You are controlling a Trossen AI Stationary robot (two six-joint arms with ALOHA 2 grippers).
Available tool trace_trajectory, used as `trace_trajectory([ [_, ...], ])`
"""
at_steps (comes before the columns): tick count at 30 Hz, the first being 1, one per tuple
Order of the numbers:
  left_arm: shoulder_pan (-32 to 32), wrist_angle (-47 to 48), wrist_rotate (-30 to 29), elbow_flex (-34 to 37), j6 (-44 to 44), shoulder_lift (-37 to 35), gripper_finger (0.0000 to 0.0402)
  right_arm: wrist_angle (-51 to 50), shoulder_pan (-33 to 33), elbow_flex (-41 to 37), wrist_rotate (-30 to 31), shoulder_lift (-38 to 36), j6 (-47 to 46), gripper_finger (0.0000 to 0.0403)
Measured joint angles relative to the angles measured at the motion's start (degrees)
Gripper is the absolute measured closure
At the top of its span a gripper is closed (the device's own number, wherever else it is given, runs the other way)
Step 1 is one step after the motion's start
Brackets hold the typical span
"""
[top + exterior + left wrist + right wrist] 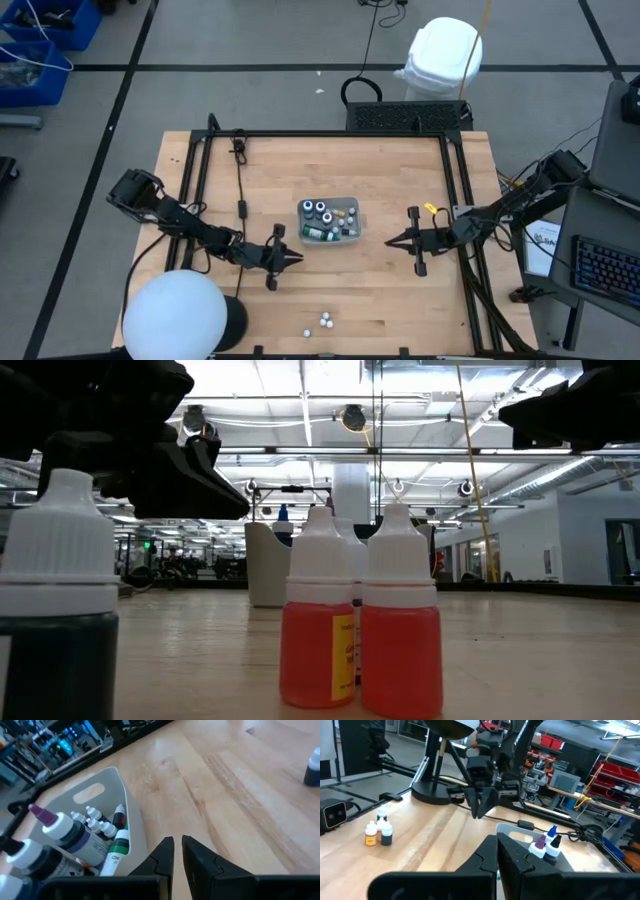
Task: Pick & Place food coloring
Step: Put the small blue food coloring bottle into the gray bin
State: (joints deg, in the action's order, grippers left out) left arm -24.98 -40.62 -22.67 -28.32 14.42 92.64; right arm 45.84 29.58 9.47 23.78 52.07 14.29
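The left gripper (297, 258), empty with fingers barely parted, hovers just beside the translucent grey tray (352, 206); the right one should probably swing toward seven o'clock and open over the loose white-capped food coloring bottles (323, 322).

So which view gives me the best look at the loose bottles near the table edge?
The low view: two red bottles fill it. High view shows only white dots; right wrist shows them small; left wrist catches one.
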Motion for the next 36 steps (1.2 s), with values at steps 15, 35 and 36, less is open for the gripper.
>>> trace_trajectory([
  [15, 0.2, -0.3, -1.0, 0.0, -1.0, 0.0, 0.0355, -2.2, 0.1, 4.0, -0.1, 2.4, -3.7, 0.0403],
  [35, 0.6, -0.3, -0.9, 0.0, -6.3, 0.0, 0.0355, -22.8, -5.2, 49.5, -26.3, 45.6, -3.2, 0.0403],
  [36, 0.6, -0.2, -0.9, 0.0, -6.4, 0.0, 0.0355, -22.8, -5.2, 50.6, -27.8, 47.4, -3.2, 0.0403],
])
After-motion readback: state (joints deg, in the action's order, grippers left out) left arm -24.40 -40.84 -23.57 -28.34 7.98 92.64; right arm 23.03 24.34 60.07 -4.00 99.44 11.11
